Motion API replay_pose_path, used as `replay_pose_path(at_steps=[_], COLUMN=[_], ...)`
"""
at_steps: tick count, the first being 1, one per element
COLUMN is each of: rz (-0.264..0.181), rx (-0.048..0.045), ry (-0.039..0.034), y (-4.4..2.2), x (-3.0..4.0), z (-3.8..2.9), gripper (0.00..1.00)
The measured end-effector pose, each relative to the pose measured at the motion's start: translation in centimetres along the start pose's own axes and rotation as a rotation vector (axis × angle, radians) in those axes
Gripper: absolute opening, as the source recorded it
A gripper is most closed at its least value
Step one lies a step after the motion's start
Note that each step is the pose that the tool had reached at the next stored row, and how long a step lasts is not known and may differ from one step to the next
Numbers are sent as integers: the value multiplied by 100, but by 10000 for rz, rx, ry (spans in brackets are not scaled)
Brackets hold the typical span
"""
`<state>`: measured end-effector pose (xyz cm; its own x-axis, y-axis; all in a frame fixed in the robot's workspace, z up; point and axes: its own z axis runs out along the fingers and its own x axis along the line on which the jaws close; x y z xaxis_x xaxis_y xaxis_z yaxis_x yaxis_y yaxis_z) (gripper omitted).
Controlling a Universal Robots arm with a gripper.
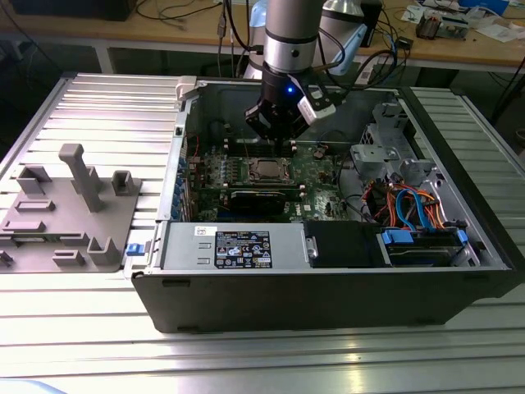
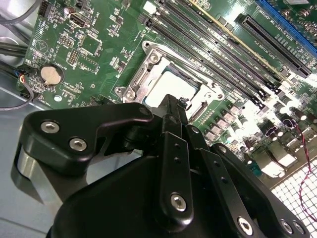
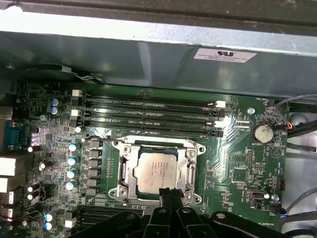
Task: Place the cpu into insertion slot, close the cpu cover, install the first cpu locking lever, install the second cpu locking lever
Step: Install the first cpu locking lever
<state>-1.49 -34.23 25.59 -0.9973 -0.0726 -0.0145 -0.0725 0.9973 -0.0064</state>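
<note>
1. Black fingers of the gripper (image 3: 168,192) are drawn together. In both wrist views the tips meet with no gap, and nothing can be seen pinched between them.
2. In the exterior view the arm reaches down from above into the open computer case (image 1: 328,304). The fingertips hang low over the green motherboard (image 3: 237,173).
3. The cpu (image 3: 157,171) lies just ahead of the fingertips. It sits flat in the insertion slot (image 3: 118,190) with its silver-grey metal top facing up.
4. The cpu cover (image 3: 127,167) lies down flat over the chip. Its silver frame laps the chip's edges, and the metal top shows through the square window.
5. The edge of that frame nearest the gripper sits right at the fingertips. I cannot tell whether the tips touch it or hover just above it.
6. Beyond the cpu, on the side away from the gripper, the long black memory slots (image 3: 148,111) run side by side. Behind them rises the case's grey metal wall.
7. A coin cell battery (image 3: 262,133) sits off to one side of the gripper, well apart from the socket. A row of small round capacitors (image 3: 72,166) stands on the opposite side, near the cover's frame.
8. In the exterior view the power supply (image 1: 238,246) lies inside the case, closer to the camera than the gripper.
9. A bundle of blue and orange cables (image 1: 410,205) lies well apart from the gripper, towards the exterior view's right.
10. A grey fixture (image 1: 74,205) stands outside the case on the ribbed aluminium table (image 1: 262,361), far from the gripper on the exterior view's left.
</note>
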Motion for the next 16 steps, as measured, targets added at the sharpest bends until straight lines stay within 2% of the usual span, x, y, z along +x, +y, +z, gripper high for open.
replay_pose_path(at_steps=[16], rz=[-1], rx=[7], ry=[0], y=[0], x=[1], z=[-21], gripper=[11])
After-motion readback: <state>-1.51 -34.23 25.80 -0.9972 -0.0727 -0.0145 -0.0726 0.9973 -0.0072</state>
